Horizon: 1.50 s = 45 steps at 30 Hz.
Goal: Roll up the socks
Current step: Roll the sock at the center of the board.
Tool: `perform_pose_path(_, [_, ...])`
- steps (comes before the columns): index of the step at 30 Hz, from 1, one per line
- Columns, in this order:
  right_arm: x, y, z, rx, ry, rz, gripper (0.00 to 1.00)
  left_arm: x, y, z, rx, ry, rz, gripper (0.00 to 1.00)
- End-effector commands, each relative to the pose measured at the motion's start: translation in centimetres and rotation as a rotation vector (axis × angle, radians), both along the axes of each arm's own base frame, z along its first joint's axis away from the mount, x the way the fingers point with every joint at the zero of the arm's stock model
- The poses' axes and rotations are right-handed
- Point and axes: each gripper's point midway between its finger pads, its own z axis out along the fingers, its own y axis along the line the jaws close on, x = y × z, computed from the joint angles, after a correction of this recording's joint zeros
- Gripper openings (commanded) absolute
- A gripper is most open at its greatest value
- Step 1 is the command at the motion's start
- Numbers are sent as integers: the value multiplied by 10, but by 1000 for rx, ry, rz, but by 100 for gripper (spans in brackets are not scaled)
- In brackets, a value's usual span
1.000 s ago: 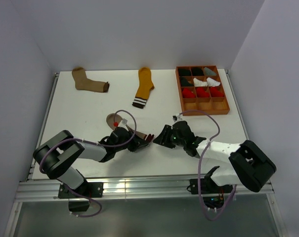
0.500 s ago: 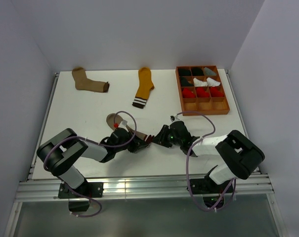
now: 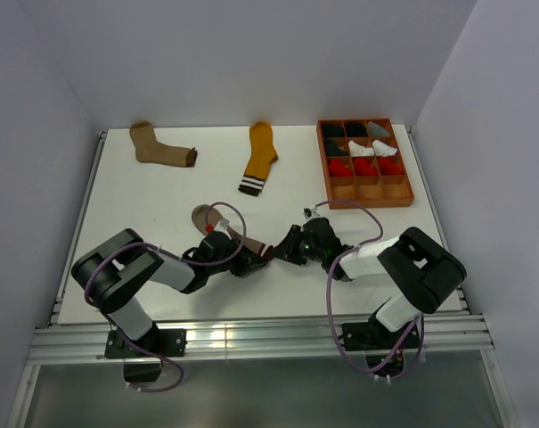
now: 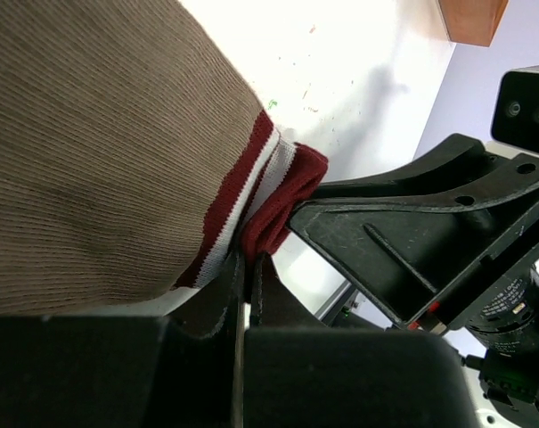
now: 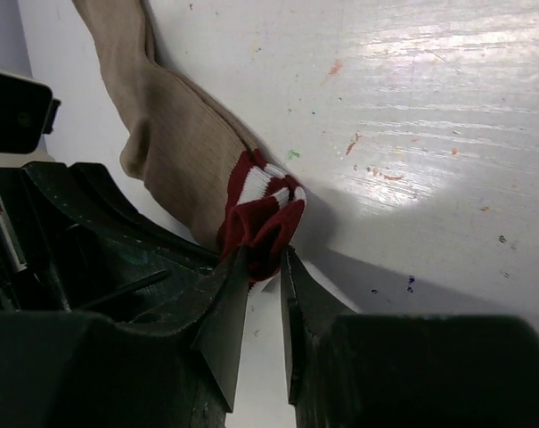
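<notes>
While both arms crouch low over the counter (image 3: 162, 196), the light brown sock (image 3: 203, 217) lies flat just off centre toward 7 o'clock. Its toe points to 10 o'clock and its red-white striped cuff (image 4: 271, 183) to 4 o'clock. The left claw (image 3: 258, 259) is squeezed together on the red edge of that cuff, which you can see pinched between its fingers in the left wrist view. The right claw (image 3: 279, 251) comes in from the 3 o'clock side with its fingers closing on the same red bunch of cuff, so the two claws sit right up against each other. The tan sock (image 3: 158, 147) is way off at 11 o'clock and the mustard sock (image 3: 260, 159) is at 12. A wooden tray (image 3: 369, 202) of rolled bundles (image 3: 364, 167) sits at 1 o'clock.
</notes>
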Motion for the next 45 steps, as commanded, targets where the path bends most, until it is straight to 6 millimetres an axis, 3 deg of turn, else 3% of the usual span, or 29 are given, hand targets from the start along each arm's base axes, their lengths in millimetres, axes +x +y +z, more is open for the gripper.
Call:
perform_pose_path(1, [13, 16, 27, 78, -74, 14, 28, 1, -3, 7, -48, -11, -3, 0])
perform_pose_path(11, [20, 22, 35, 66, -78, 28, 18, 1, -4, 2, -36, 0, -13, 0])
perform_pose_path(25, [17, 25, 1, -20, 38, 52, 12, 0, -3, -4, -17, 13, -23, 1])
perform_pose_path(28, [18, 22, -8, -58, 68, 38, 11, 0, -1, -4, -5, 9, -21, 6])
perform_pose_path(38, [15, 16, -18, -113, 122, 22, 11, 15, 0, 11, 144, -107, -29, 43])
perform_pose_path(43, [14, 18, -18, -129, 128, 27, 11, 12, 2, 7, 282, -136, -63, 45])
perform_pose_path(45, [15, 19, -17, -130, 127, 27, 11, 20, 6, 6, 361, -162, -36, 43])
